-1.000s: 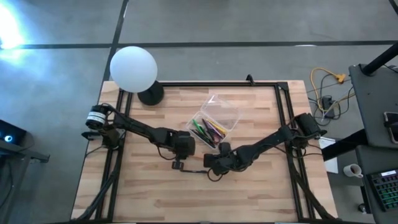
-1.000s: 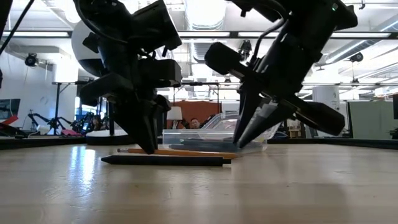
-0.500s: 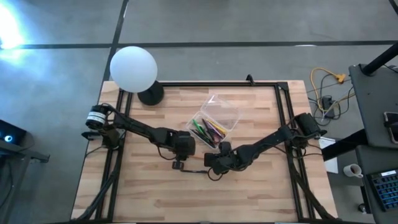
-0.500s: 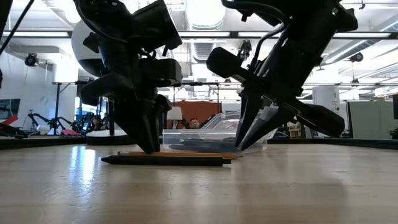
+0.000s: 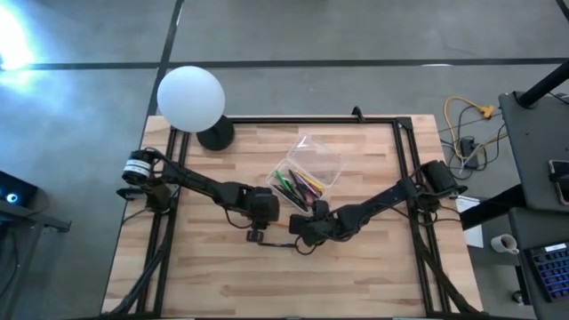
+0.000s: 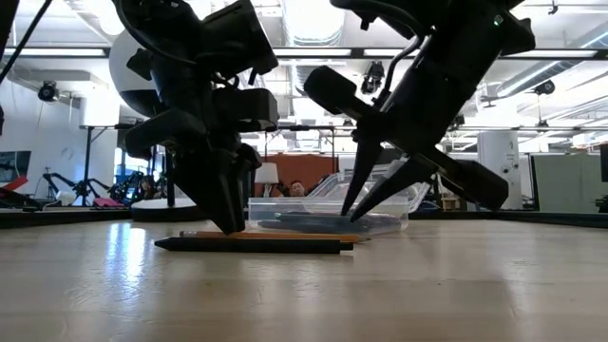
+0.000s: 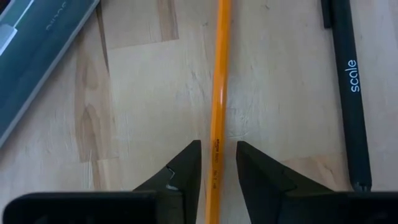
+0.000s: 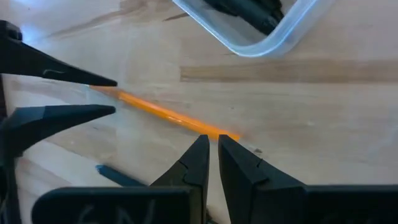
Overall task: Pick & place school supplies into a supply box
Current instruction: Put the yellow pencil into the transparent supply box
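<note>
Left pincer (image 7: 217, 168) straddles orange pencil (image 7: 219, 93), contact unclear; right pincer (image 8: 212, 155) pressed together, empty.

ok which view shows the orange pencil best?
Left wrist view: the orange pencil runs lengthwise between the left gripper fingers, lying on the wood. Right wrist view shows one end by the right gripper. Low view shows it side-on, thin. High view: arms hide it.
</note>
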